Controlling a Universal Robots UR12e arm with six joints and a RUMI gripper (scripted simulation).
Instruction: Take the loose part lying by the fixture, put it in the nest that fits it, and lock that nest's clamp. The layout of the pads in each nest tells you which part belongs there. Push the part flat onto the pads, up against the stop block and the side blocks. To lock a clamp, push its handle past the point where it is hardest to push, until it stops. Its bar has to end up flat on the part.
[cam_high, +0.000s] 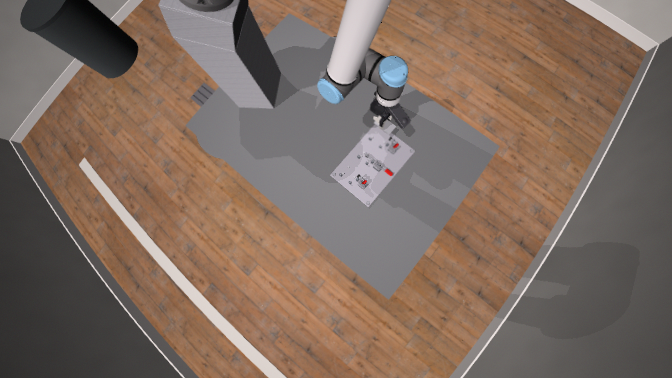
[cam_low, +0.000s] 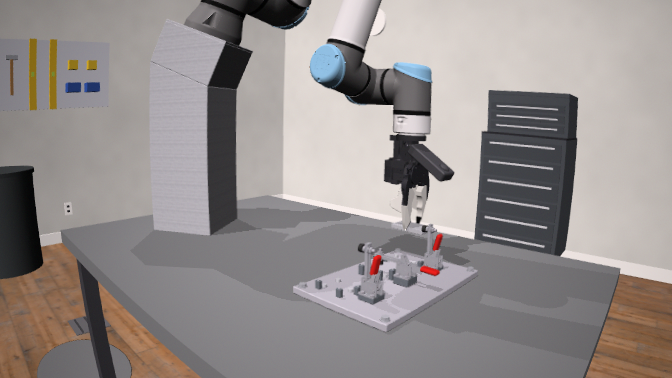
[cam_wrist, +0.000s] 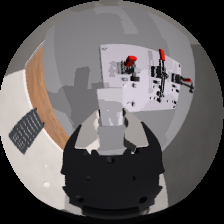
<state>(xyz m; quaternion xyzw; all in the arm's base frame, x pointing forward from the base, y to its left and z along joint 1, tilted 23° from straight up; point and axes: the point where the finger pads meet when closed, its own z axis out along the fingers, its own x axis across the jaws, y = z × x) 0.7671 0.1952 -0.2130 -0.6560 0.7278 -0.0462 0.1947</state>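
Observation:
My gripper (cam_low: 411, 220) is shut on the loose part (cam_wrist: 111, 112), a flat pale grey plate. It holds the plate a little above the table, just behind the far edge of the fixture plate (cam_low: 387, 290). The plate also shows in the exterior view (cam_low: 407, 227) and the gripper in the top view (cam_high: 381, 120). The light fixture plate (cam_high: 372, 165) carries three clamps with red handles. The near clamp (cam_low: 372, 272) and the far clamp (cam_low: 434, 247) have raised handles. The handle of the middle clamp (cam_low: 429, 270) lies low. The fixture shows in the wrist view (cam_wrist: 142, 75) ahead and to the right.
A tall grey robot pedestal (cam_low: 192, 135) stands at the table's back left. A dark drawer cabinet (cam_low: 527, 170) stands behind the table at the right. A black bin (cam_low: 15, 220) stands on the floor at the left.

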